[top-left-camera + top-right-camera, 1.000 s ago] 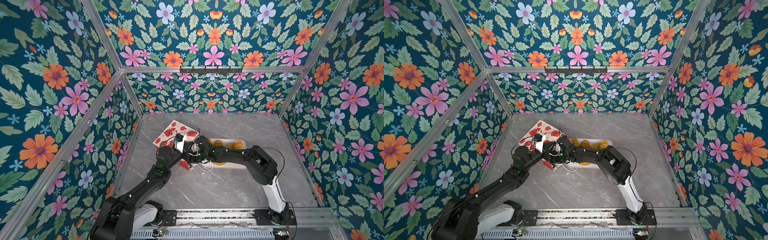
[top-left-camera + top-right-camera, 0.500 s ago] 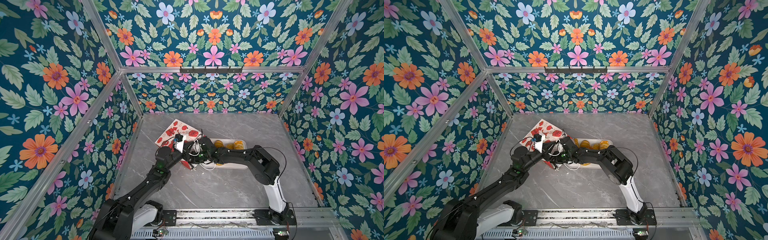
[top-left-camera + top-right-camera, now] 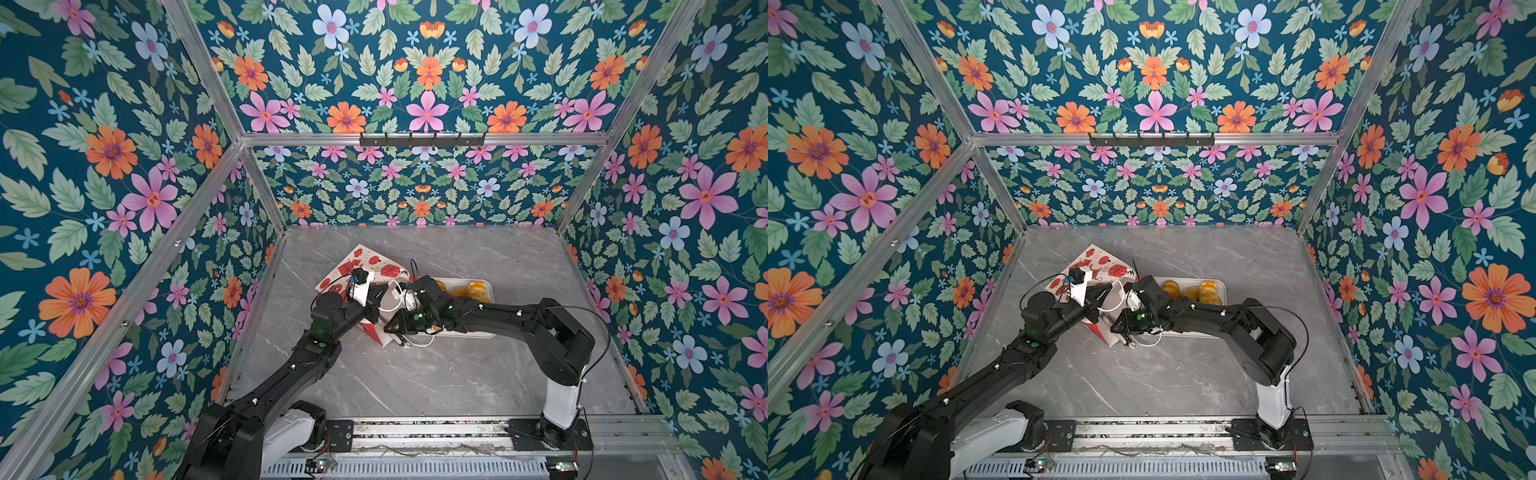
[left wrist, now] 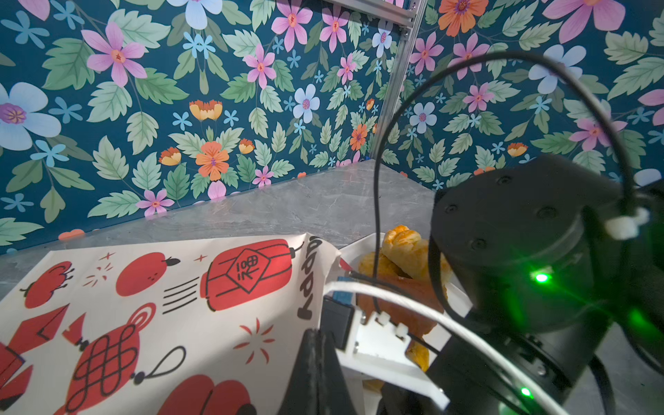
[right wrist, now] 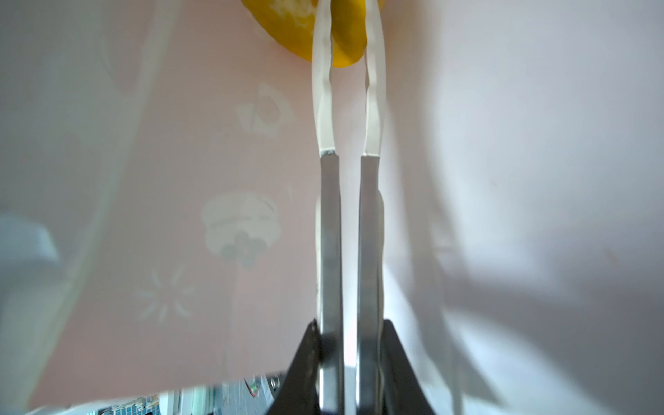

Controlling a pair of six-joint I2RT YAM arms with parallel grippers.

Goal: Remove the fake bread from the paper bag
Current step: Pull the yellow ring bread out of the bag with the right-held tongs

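- left gripper (image 3: pixel 383 291): jaws pressed together on the mouth edge of the red-and-white paper bag (image 3: pixel 368 266), lying sideways on the grey marble counter (image 3: pixel 415 374)
- right gripper (image 5: pixel 346 21) is just outside the bag's mouth, jaws squeezing a pair of tongs, whose tips are at a glossy yellow fake bread piece (image 5: pixel 284 21)

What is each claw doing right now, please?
Left claw: closed, seemingly pinching the rim of the bag.
Right claw: closed on tongs, whose tips are at a yellow bread inside the bag.
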